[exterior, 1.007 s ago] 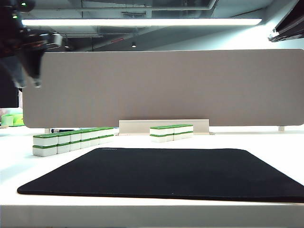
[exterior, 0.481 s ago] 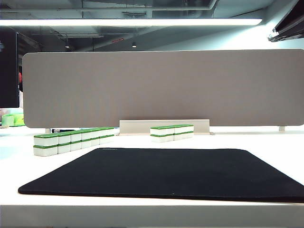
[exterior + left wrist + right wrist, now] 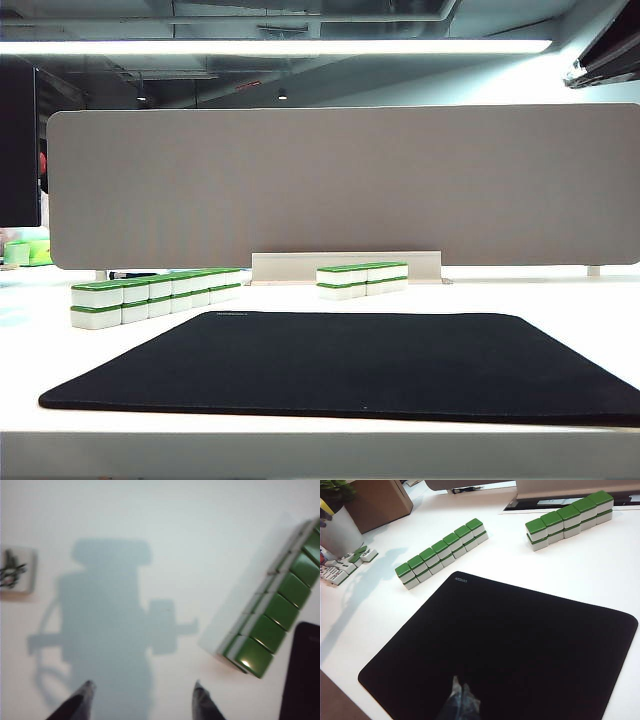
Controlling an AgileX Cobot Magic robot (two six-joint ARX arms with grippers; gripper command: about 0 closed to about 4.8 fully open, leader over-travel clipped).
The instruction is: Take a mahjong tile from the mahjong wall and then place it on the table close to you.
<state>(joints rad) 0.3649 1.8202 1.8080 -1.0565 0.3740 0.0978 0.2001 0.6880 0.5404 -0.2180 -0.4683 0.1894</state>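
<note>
Your left gripper [image 3: 141, 700]: fingers apart, nothing btwn them, hovering over bare white table [image 3: 150, 540], off exterior cam. Lone face-up tile [image 3: 16, 575] at left edge of its view. Mahjong wall [image 3: 153, 295] sits on table left of black mat [image 3: 350, 365]; 2nd shorter wall [image 3: 362, 279] behind mat. Your right gripper [image 3: 462, 702]: over mat's near edge, tips look together.
</note>
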